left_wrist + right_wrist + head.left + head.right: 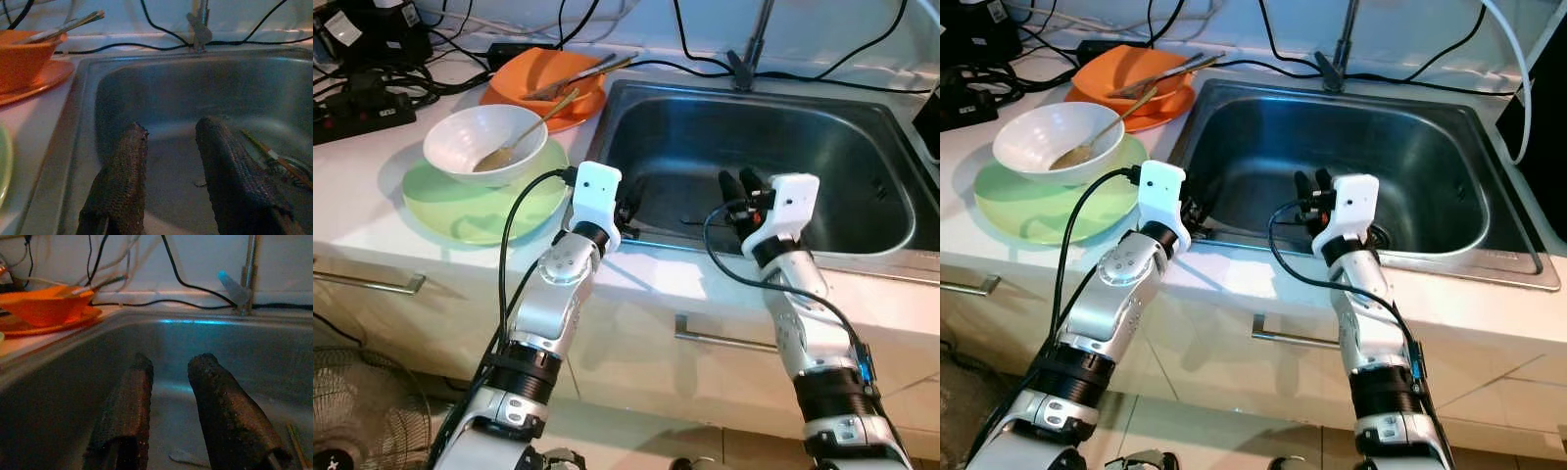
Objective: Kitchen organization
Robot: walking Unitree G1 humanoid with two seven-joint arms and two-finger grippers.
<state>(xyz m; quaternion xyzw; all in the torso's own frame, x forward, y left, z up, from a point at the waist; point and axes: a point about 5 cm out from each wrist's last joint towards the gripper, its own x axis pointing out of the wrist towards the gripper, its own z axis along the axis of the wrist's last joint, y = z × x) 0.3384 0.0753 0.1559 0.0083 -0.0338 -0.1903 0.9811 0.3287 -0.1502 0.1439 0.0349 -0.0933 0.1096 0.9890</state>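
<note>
A white bowl (pixel 484 142) holding a wooden spoon (pixel 524 137) rests on a green plate (pixel 470 211) on the counter at the left. Behind it, an orange bowl (pixel 538 73) with utensils in it sits on an orange plate (pixel 563 117). The steel sink (pixel 862 162) lies in front of me. My left gripper (pixel 631 208) hovers at the sink's front left edge, open with nothing between its fingers (pixel 127 166). Over the sink's front rim my right gripper (pixel 740 183) is also open and holds nothing. A thin stick-like utensil (pixel 274 155) lies on the sink floor.
A faucet (pixel 749 49) stands behind the sink, with black cables running along the back wall. A power strip (pixel 362 113) sits at the far left of the counter. Drawer handles (pixel 720 340) line the cabinet front, and a fan (pixel 352 411) stands on the floor at lower left.
</note>
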